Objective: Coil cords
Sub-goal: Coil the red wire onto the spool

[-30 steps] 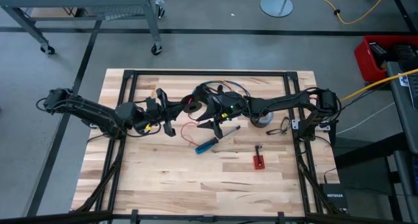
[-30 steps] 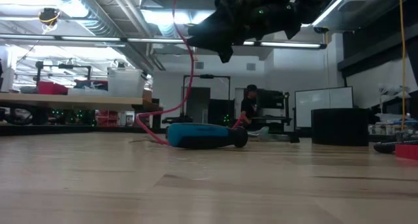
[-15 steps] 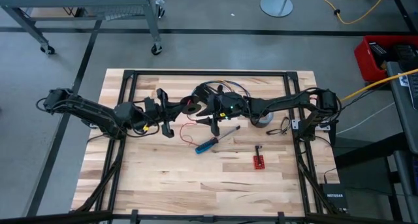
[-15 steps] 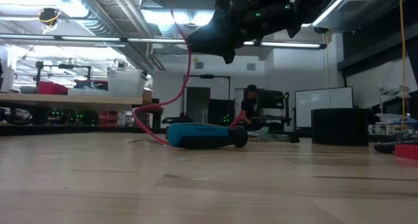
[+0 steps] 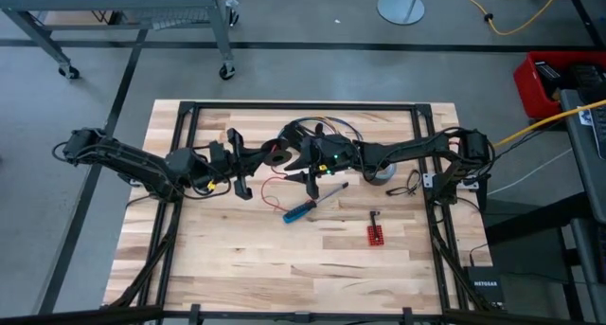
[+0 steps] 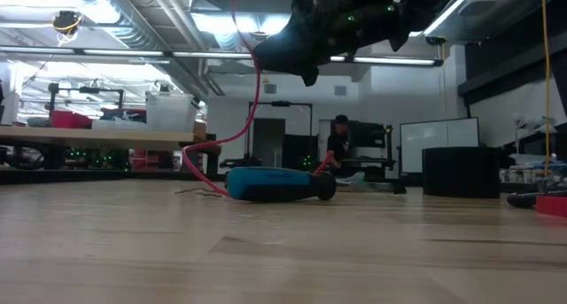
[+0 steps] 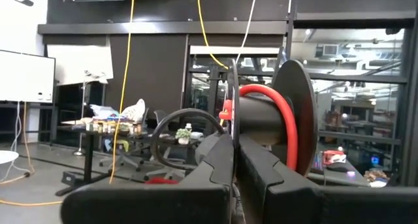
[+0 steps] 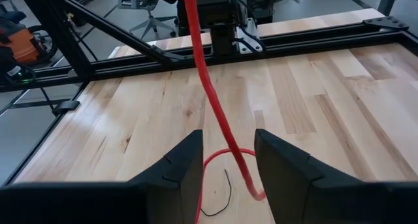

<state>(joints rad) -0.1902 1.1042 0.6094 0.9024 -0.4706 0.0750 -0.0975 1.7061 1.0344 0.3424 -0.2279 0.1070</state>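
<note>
Cords, high view: red cord [image 5: 272,194] loops on the table [image 5: 237,268] between both grippers, beside a blue screwdriver [image 5: 299,209].
Low view: the cord rises from the screwdriver toward the raised right gripper [image 6: 306,60].
Left wrist view: left gripper [image 7: 234,160] pressed together below a spool [image 7: 274,123] wound with red cord.
Right wrist view: fingers [image 8: 179,162] spread, red cord hanging between them.

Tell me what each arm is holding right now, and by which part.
The left gripper is shut on the rim of a black spool wound with red cord. The right gripper is open, its fingers either side of the hanging cord, holding nothing.
</note>
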